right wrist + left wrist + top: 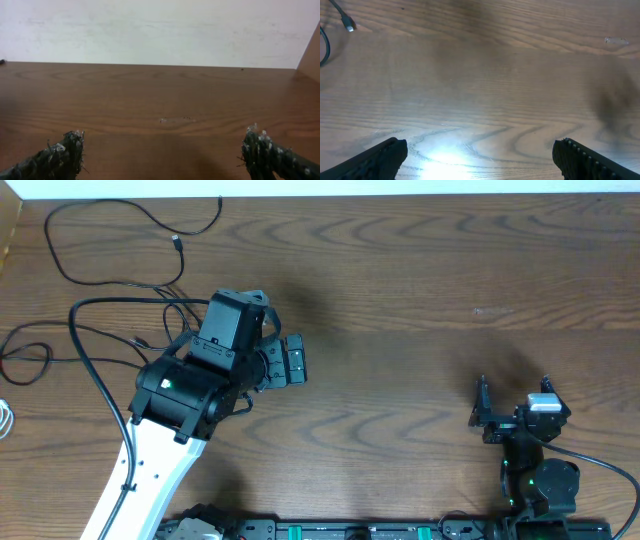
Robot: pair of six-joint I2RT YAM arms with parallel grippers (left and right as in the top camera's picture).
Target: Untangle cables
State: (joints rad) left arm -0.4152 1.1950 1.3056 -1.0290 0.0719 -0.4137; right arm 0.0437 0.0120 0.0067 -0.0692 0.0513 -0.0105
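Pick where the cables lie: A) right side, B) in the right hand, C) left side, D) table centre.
C: the overhead view shows the cables all looping over the left part of the table.

Light is shining down and making a white glare on the table (485, 90) in the left wrist view. Soft shadows are showing, and that view is looking sharp
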